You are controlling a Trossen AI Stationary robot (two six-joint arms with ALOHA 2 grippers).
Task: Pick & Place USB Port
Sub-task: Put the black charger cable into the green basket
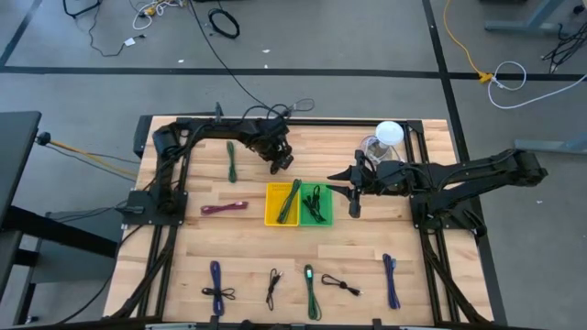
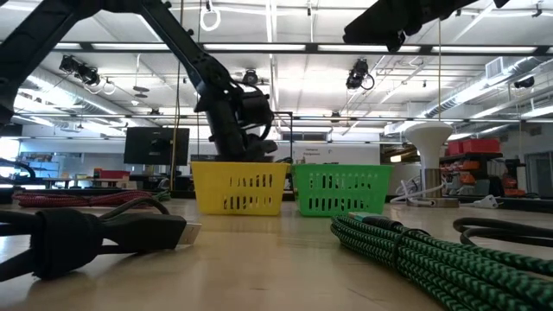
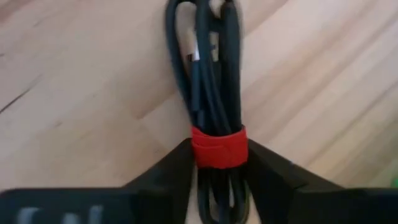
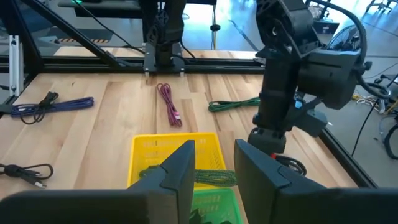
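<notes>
A coiled black cable [image 3: 208, 74] bound by a red strap lies on the wooden table just beyond the yellow basket [image 1: 281, 203], toward the far edge. My left gripper [image 1: 282, 163] points down over it, its fingers closed against the strap. A green basket [image 1: 316, 204] stands right of the yellow one; the yellow one holds a green cable, the green one a black cable. My right gripper [image 4: 214, 165] hovers open and empty above the table, right of the green basket. My left gripper pinches the black cable bundle at its red strap [image 3: 217, 148] between the two fingers [image 3: 171, 171], one on each side. The fingers come from above, pointing steeply down, and lie across the bundle. The bundle rests flat on the table.
Loose cables lie about: a green one [image 1: 231, 160] and a maroon one [image 1: 225, 209] at the left, and several blue, black and green ones along the near edge [image 1: 312, 289]. A white lamp [image 1: 390, 133] stands at the far right.
</notes>
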